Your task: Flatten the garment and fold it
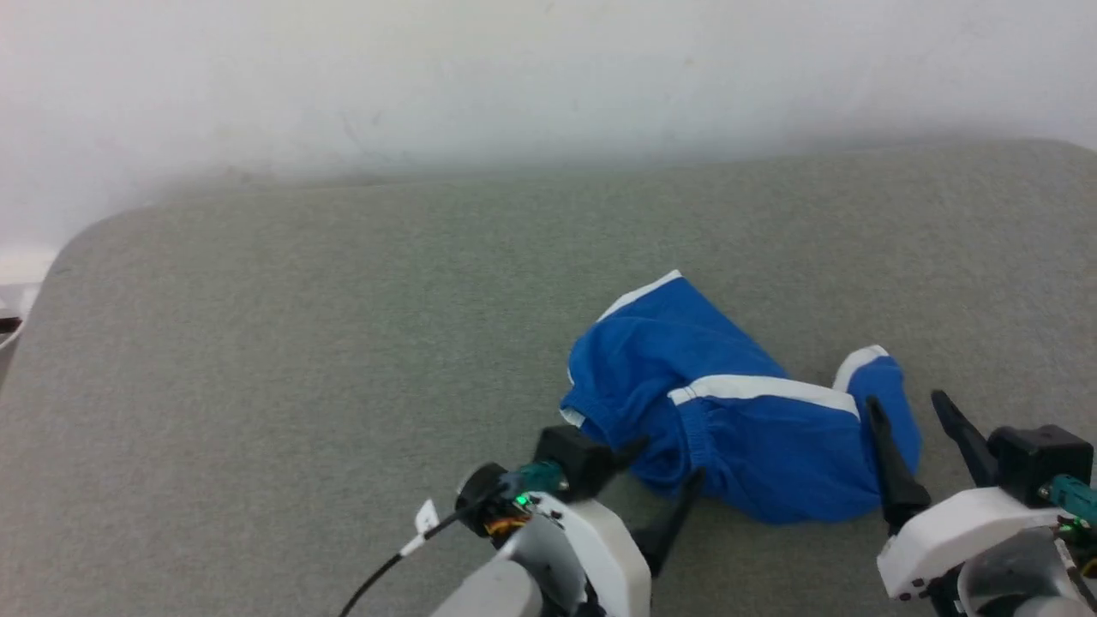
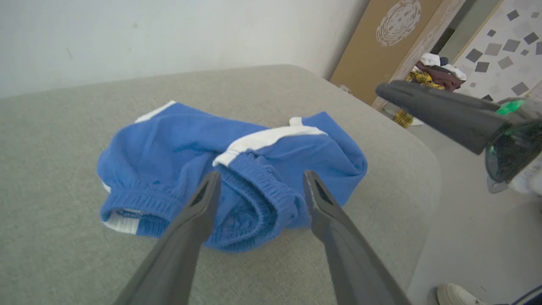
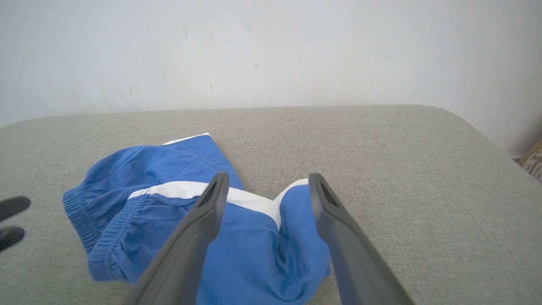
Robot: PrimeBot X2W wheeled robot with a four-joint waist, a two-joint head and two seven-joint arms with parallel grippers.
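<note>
You can read no words or numbers here. In the left wrist view you see a round white mark [image 2: 399, 22] printed on the tall brown board [image 2: 364, 63] that leans by the wall. The mark is made of thin curved lines, like a big fingerprint, and you cannot make out any letters in it. In the head view you see a small white tag [image 1: 426, 518] on the black cable [image 1: 377, 576] near the bottom edge. The tag is too small for you to tell if anything is written on it.
</note>
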